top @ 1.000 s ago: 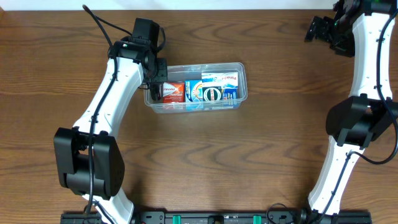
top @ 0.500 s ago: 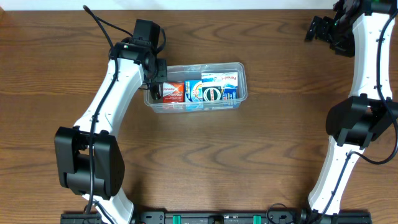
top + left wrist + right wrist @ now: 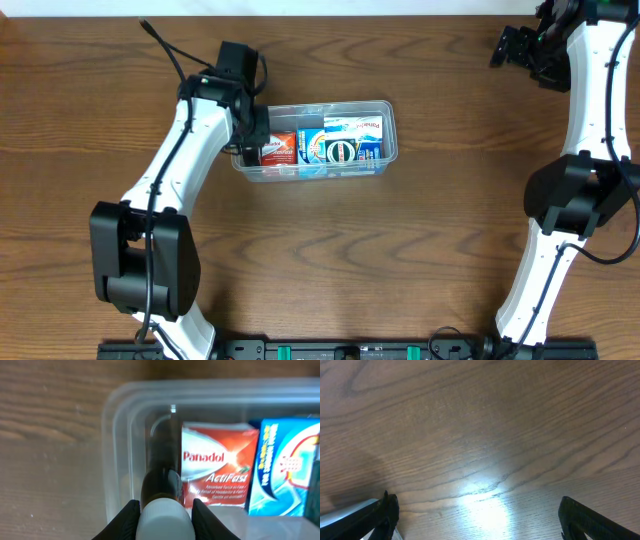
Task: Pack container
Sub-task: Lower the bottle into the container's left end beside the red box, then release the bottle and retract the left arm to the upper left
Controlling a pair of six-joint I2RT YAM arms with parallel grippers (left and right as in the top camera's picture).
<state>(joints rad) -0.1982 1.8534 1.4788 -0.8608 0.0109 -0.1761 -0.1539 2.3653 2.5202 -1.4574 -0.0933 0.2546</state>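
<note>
Brown wood-grain table (image 3: pixel 320 260) fills the overhead view. Near its middle sits the container (image 3: pixel 385 128), its long side running left to right, with a red packet (image 3: pixel 279 149) and a blue carton (image 3: pixel 345 150) inside. The left gripper (image 3: pixel 251 142) reaches down into the tub's left end. The right gripper (image 3: pixel 512 45) hangs well apart, over the far right corner of the table.

From the left wrist, the two fingers (image 3: pixel 127 520) stand narrow, clamped on the white-capped neck of a dark bottle (image 3: pixel 160 475). The bottle points down into the gap between the container's rounded left wall and the red packet, just beside the packet's edge. Whether its base rests on the tub's floor I cannot tell.

From the right wrist, bare wood shows, with a pale object at the lower left. The fingers stand wide at the frame's lower corners, with nothing between them.

The step in hand looks like setting the bottle into the last free slot at the tub's left end. The next move likely calls for easing it down until it is seated and then parting the fingers. After that the gripper should lift straight up, so that neither the packet nor the thin wall is dragged along.
</note>
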